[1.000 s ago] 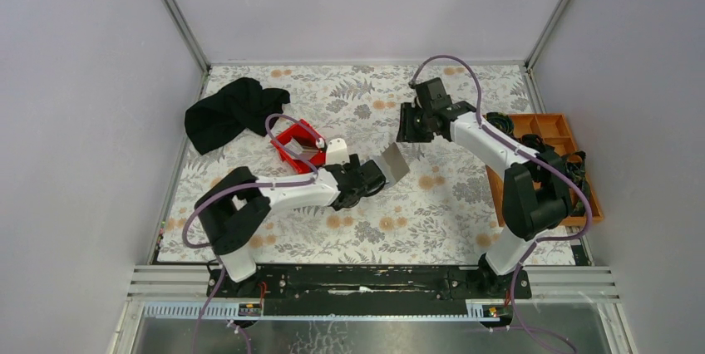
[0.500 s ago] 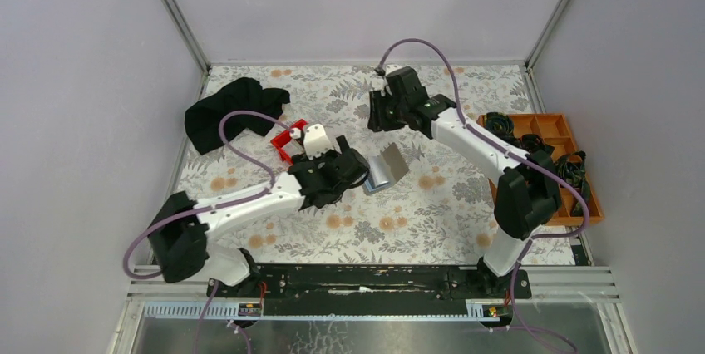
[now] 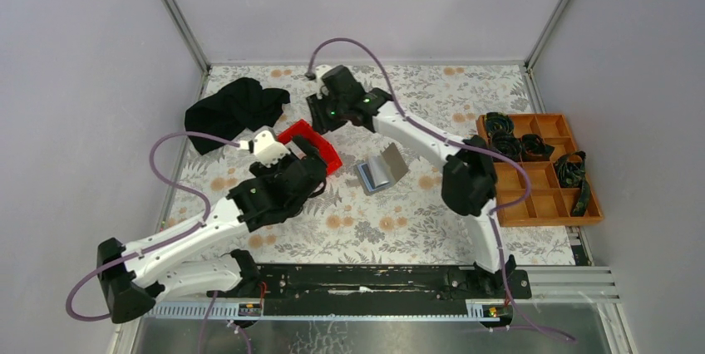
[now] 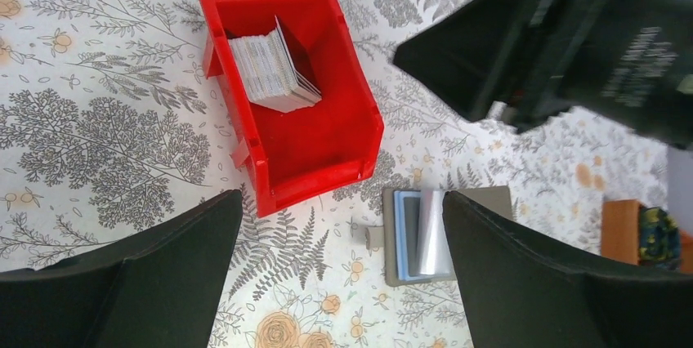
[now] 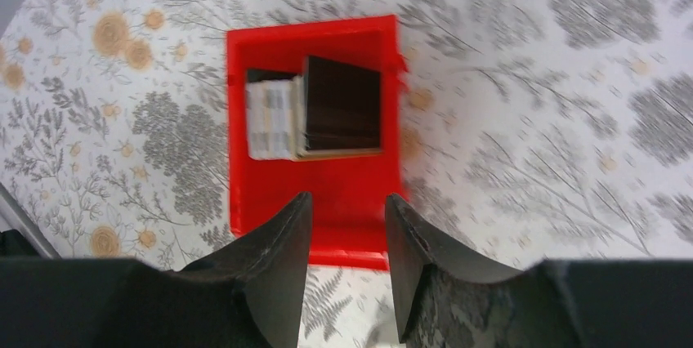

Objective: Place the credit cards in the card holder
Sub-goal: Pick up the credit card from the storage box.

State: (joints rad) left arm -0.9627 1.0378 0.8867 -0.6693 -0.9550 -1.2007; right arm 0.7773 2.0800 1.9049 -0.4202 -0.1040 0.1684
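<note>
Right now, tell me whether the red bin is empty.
No, a stack of cards stands inside the red bin, against its back wall.

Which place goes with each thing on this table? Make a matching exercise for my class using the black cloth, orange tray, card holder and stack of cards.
Things:
1. black cloth
2. orange tray
3. card holder
4. stack of cards

Places:
A. inside the red bin
B. at the table's right edge
C. far-left part of the table
D. lying open mid-table

Pairs: 1-C, 2-B, 3-D, 4-A
</note>
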